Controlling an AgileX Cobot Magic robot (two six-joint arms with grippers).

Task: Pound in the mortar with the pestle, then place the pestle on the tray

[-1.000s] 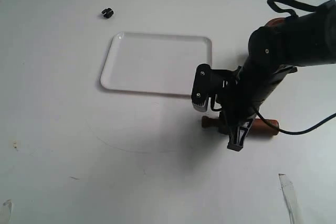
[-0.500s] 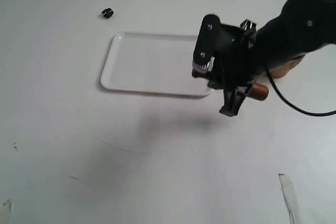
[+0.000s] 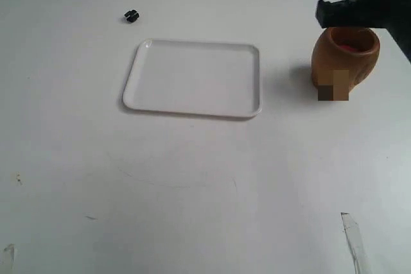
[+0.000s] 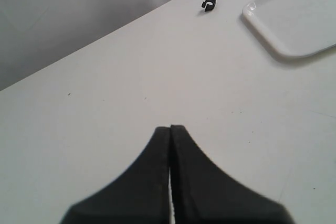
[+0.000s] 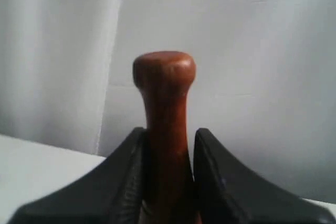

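1. The pestle is clamped between the two fingers of the right end effector. Its long axis runs upright across the fingers, and the small knob sticks up above the fingertips. The thick end is hidden behind the fingers.
2. In the exterior view the pestle itself does not show. Only the dark right arm shows, at the far right corner of the bench.
3. The mortar stands upright near the right edge of the bench, just at the near side of that arm, with its reddish inside open upward. It lies below and very near the right end effector, so the right arm is clearly the nearer one. I cannot tell if the pestle is exactly over the mouth.
4. My judgement: the coming move depends on bringing the thick end down along the upright axis of the mortar.
5. The tray lies flat toward the far edge, well apart from the mortar on its left, and nothing is on it. A small black clip lies beyond its far left corner.
6. The left end effector is closed on nothing, over bare bench.
7. One second ago the right arm was low over the pestle lying near the right edge. Half a second ago it carried the pestle beside the tray's right corner. Now it has risen to the far right corner and the mortar is uncovered. The tray and clip have not moved.
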